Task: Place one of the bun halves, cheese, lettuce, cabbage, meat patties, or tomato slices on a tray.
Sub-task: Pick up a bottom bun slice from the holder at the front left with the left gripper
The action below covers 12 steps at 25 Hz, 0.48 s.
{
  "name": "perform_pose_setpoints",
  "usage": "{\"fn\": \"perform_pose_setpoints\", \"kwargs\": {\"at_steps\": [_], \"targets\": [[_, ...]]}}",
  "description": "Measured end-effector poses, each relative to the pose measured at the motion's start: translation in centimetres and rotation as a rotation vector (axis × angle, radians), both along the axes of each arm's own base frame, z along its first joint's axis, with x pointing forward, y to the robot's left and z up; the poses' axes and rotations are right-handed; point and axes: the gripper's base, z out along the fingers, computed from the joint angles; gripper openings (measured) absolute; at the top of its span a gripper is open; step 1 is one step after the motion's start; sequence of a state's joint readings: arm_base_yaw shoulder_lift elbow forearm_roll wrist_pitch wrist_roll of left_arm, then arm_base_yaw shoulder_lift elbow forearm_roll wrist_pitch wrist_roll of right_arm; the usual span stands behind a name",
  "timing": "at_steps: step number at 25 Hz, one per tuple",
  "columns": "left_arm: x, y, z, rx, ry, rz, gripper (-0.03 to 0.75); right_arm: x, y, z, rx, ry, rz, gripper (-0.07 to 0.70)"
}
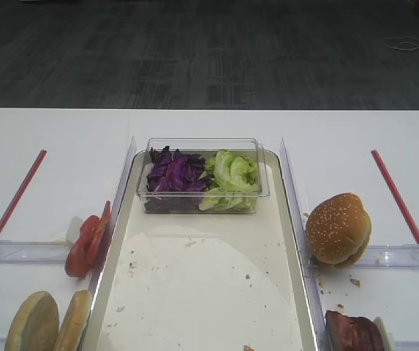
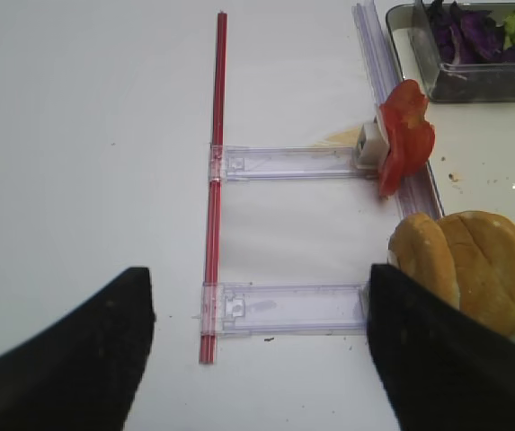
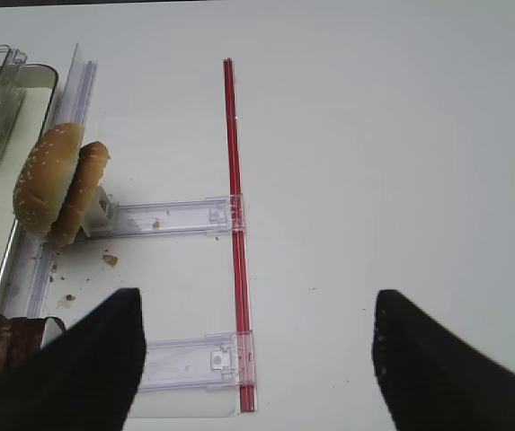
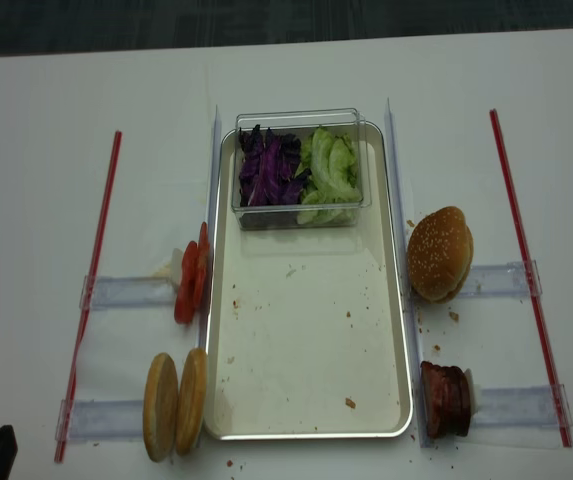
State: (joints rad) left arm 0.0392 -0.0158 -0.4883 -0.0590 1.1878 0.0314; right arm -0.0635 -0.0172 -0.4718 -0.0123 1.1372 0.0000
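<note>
Nearest, the left hand [image 2: 257, 359] is seen spread wide and empty over the table [image 2: 86, 135]; the right hand [image 3: 253, 359] likewise hangs apart with nothing between its fingers.

At the near left the buns [image 4: 176, 402] are stood on edge, side by side, against the tray's left rim. At the near right the patties [image 4: 446, 398] are propped in their clear holder. Between them the tray [image 4: 306, 340] is laid lengthwise, bare but for crumbs and a round greasy mark.

Farther on the left, the tomato [image 4: 191, 275] is stacked on edge; opposite it, the sesame bun [image 4: 440, 253] is leaned on its holder. At the far end a clear box [image 4: 301, 120] is set inside the tray, cabbage [image 4: 269, 167] left and lettuce [image 4: 328, 170] right.

No cheese can be made out.

Risk is judged highest with the upright buns: both could be clamped together, or one toppled by a grazing finger. The thin tomato could be torn, or several slices lifted together. The seeded bun could be mistaken for a plain half.
</note>
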Motion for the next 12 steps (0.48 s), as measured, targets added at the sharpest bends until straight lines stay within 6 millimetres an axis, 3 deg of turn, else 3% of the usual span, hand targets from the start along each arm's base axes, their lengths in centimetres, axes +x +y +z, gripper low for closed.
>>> {"fn": "perform_pose_setpoints", "kwargs": {"at_steps": [12], "targets": [[0.00, 0.00, 0.00, 0.000, 0.000, 0.000, 0.475, 0.00, 0.00, 0.00, 0.000, 0.000, 0.000, 0.532]]}}
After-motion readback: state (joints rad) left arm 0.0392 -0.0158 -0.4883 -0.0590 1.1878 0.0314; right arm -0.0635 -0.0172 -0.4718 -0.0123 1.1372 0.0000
